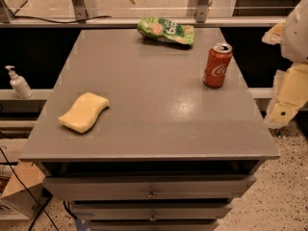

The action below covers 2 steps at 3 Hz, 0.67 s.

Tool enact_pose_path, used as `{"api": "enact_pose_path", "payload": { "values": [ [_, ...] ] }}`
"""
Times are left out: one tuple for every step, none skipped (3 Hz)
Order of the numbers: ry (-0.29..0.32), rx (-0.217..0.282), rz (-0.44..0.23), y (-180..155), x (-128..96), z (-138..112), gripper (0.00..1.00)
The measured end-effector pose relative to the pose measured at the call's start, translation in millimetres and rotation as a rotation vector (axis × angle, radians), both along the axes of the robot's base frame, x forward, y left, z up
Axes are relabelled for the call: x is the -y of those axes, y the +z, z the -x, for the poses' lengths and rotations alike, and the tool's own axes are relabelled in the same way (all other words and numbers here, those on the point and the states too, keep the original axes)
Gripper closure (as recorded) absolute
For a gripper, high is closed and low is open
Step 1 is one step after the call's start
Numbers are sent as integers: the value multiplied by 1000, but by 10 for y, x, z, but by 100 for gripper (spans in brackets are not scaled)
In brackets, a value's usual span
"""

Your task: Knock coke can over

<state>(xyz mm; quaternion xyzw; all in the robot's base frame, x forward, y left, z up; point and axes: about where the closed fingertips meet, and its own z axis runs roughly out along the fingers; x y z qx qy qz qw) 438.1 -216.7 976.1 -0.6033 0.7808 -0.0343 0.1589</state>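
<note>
The coke can (217, 65) is red with white script and a silver top. It stands upright on the grey table top (154, 105), near the right edge and toward the back. My gripper (285, 102) is a cream-coloured piece at the right edge of the view, off the table's right side. It hangs to the right of the can and slightly nearer, well apart from it and touching nothing.
A green crinkled snack bag (166, 31) lies at the table's back edge. A yellow sponge (84, 111) lies at the front left. A white pump bottle (18, 83) stands on a ledge left of the table. Drawers (151, 189) sit below the top.
</note>
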Motion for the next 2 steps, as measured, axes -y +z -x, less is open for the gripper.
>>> {"api": "enact_pose_path", "payload": {
  "values": [
    [0, 3, 0, 5, -2, -2, 0],
    [22, 20, -5, -9, -30, -102, 0]
  ]
}}
